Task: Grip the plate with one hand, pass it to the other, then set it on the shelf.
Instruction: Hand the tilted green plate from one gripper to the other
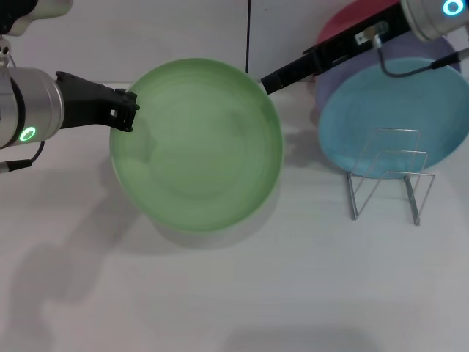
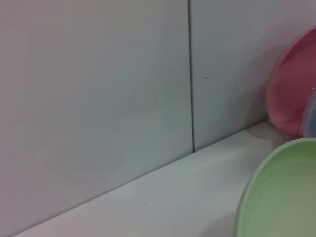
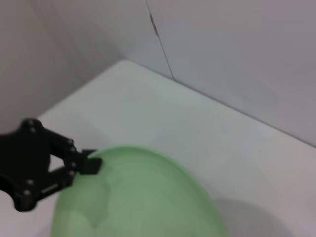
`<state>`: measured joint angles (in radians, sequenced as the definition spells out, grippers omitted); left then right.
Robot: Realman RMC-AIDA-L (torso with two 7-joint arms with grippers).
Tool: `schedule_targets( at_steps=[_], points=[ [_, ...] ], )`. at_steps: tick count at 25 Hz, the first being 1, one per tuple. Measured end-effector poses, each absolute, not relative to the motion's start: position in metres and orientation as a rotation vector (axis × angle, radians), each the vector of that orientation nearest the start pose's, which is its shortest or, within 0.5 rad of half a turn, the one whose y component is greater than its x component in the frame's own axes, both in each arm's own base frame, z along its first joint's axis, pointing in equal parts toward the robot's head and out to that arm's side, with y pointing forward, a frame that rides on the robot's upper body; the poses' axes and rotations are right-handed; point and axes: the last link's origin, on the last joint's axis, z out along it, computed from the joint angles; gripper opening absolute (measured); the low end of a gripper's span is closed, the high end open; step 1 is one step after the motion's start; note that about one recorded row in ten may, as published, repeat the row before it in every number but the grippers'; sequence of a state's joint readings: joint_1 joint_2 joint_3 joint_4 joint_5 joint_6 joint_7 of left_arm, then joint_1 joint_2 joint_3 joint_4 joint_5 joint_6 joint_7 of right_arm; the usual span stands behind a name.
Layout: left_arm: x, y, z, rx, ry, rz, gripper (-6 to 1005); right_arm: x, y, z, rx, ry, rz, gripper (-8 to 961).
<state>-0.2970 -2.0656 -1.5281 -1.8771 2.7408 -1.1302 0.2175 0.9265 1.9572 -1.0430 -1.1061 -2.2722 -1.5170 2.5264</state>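
The light green plate (image 1: 198, 147) is held up off the white table, tilted toward my head camera. My left gripper (image 1: 130, 110), on the arm with the green ring, is shut on the plate's left rim. The right wrist view shows that gripper (image 3: 91, 164) pinching the plate's (image 3: 143, 197) edge. My right gripper (image 1: 267, 79), on the arm with the blue ring, is at the plate's upper right rim. The left wrist view shows only a part of the plate (image 2: 281, 197). The wire shelf (image 1: 388, 176) stands with plates in its back slots on the table at the right.
A turquoise plate (image 1: 396, 117), a lavender plate (image 1: 425, 55) and a red-pink plate (image 1: 352, 22) stand in the back slots of the shelf. The red-pink plate also shows in the left wrist view (image 2: 291, 94). The wall runs close behind the table.
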Motion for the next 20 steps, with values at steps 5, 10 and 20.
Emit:
schedule_targets(
  at_steps=[5,10,20],
  points=[
    [-0.127,0.345,0.047,-2.167,-0.717,-0.060,34,0.086,0.434,0.050,-2.653,0.918,0.097,760],
    [-0.127,0.345,0.047,-2.167,-0.718,-0.059,34,0.083,0.436,0.044,-2.632,0.895,0.100,760],
    [-0.127,0.344,0.047,-2.170,-0.721,-0.063,34,0.081,0.437,0.030,-2.627,0.866,0.065,759]
  ],
)
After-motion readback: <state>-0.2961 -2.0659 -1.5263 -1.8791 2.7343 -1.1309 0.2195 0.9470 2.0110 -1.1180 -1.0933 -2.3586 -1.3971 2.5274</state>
